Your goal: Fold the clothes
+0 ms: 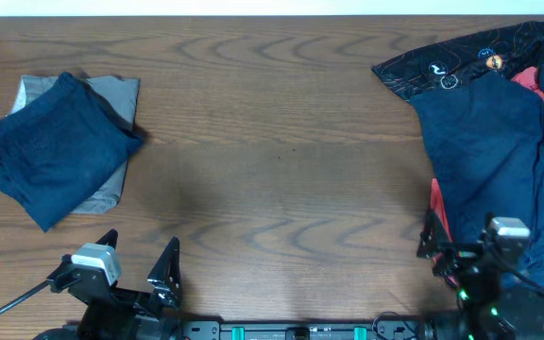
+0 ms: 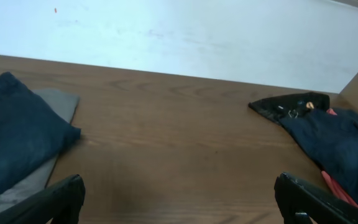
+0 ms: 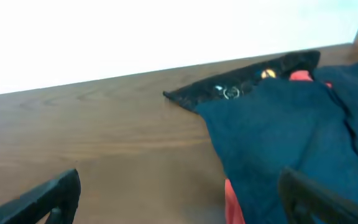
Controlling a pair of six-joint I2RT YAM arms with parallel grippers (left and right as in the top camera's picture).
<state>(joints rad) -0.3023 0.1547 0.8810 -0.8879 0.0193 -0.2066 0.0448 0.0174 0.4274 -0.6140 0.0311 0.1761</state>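
Left gripper and right gripper are spread, empty. We'd pinch only the navy trousers at the desk's right edge, leaving the red garment.

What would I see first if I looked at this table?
First, the messy heap at the right edge: big navy blue trousers draped over a black printed garment, with a red one peeking out. Then the neat stack on the left, a folded navy garment lying on a grey one. Brown wooden table shows between them.
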